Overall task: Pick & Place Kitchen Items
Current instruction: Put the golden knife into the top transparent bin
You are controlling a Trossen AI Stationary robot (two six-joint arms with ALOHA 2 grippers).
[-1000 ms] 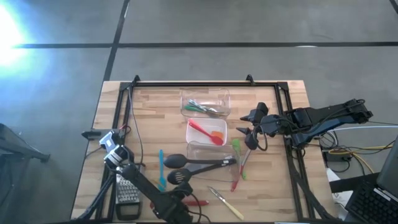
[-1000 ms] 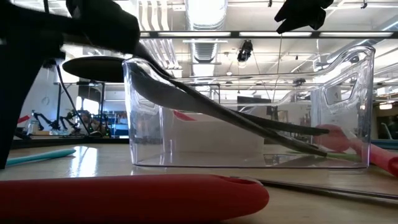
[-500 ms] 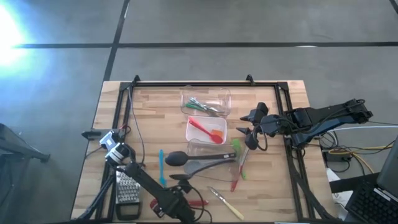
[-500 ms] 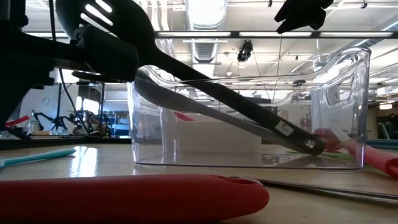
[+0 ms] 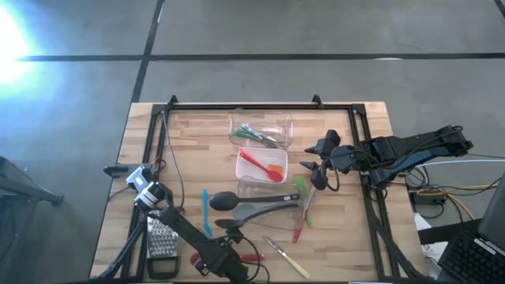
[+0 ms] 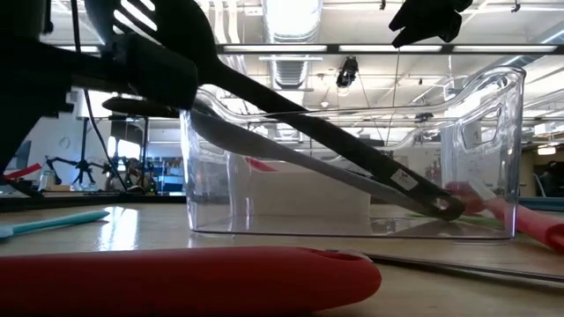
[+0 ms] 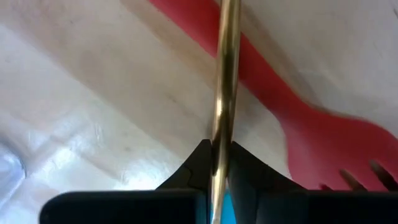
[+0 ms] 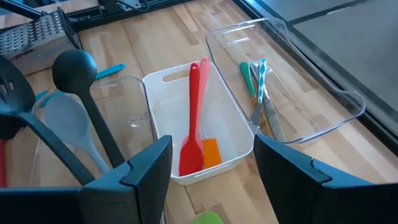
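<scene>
Far tub (image 5: 261, 130): holds green tools and tongs, sorted.
Middle tub (image 5: 263, 167): holds red spatula (image 8: 191, 124), sorted.
Near tub (image 6: 352, 158): black ladle (image 5: 237, 202) and grey spoon (image 5: 264, 210) leaning in.
Left gripper (image 5: 222, 254): low at near worktop (image 5: 347, 237) edge, clamped on slotted spoon (image 6: 167, 35), handle resting on near tub rim.
Right gripper (image 5: 316, 170): hovering beside middle tub, half open, empty.
Left on worktop: teal tool (image 5: 204, 213), red spoon (image 6: 176, 277), wood-handled tool (image 5: 286, 257), green and red tools by right gripper.
Progress: roughly half.
</scene>
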